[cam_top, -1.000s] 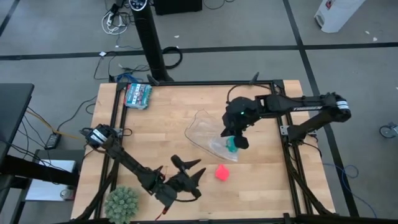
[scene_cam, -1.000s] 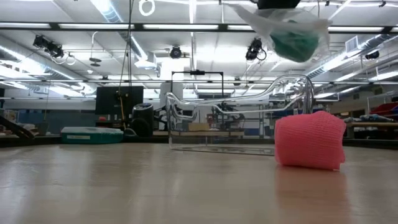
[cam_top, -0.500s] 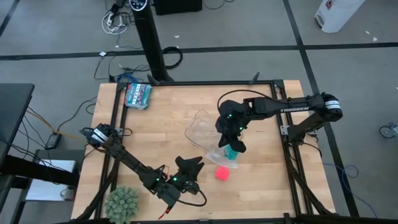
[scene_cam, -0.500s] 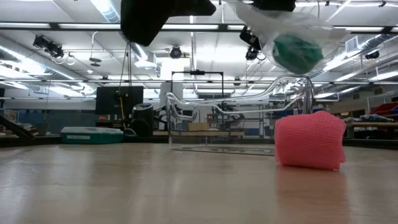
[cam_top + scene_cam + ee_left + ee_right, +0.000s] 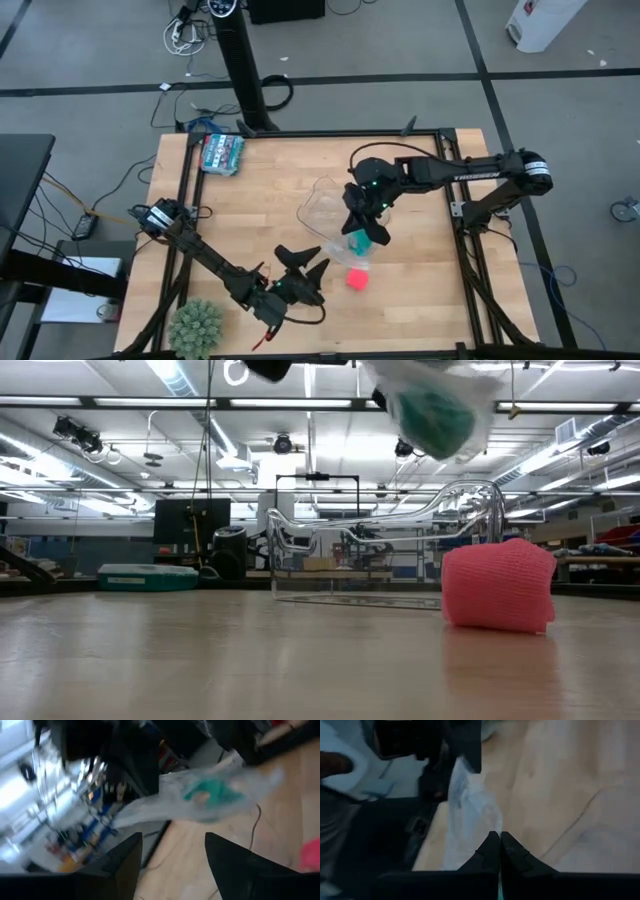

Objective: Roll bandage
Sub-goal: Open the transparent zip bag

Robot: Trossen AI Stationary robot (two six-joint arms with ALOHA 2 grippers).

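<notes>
Bandage (image 5: 355, 279) resting on the wooden table (image 5: 260, 200) as a small chunky pink-red roll, toward the near edge and right of centre, touched by neither arm; already wound up by the look of it, so probably little rolling left to do. Just beside and above it in the high view, right gripper (image 5: 366, 236) hanging over the table with fingers clenched on the thin clear plastic bag (image 5: 352, 246), the wrist view showing the two dark fingers pressed together on the film (image 5: 470, 815). Teal roll (image 5: 430, 415) sagging in the bottom of that bag, lifted well clear of the tabletop as seen in the low view; pinched at the film rather than the roll itself, presumably so that bag and contents travel as one. Left gripper (image 5: 303, 270) near the table's front, just left of the bandage, fingers spread wide and empty, pointed toward the hanging bag, which crosses the upper middle of the left wrist view (image 5: 210, 795); likely placed there to receive or steady the bag, or to reach the pink roll next. Clear plastic container (image 5: 385, 545) standing behind the bandage, apart from it. Teal-patterned packet (image 5: 222, 152) at the far left corner, green spiky plant (image 5: 196, 325) at the near left corner, both well apart from the work.
</notes>
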